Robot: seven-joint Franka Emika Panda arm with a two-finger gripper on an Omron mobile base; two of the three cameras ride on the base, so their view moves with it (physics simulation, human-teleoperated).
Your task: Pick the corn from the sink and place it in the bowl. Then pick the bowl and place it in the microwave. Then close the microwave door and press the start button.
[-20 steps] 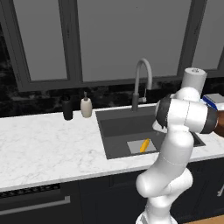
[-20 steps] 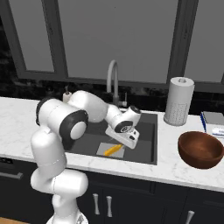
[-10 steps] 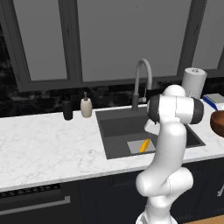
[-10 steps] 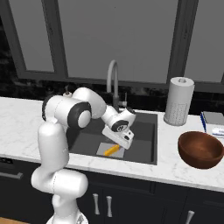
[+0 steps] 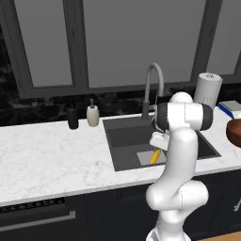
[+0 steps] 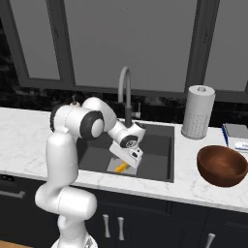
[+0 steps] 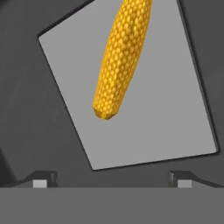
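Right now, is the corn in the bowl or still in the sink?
Still in the sink. The corn lies flat on the light grey patch at the sink bottom, and the bowl sits empty on the counter.

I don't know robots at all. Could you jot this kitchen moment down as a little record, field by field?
Place: kitchen counter with a sink
Corn: lying on the light grey patch in the sink
Hand: open, low over the sink, near the corn, holding nothing
Bowl: empty, on the counter right of the sink
Paper towel roll: upright behind the bowl
Faucet: arched, at the back of the sink
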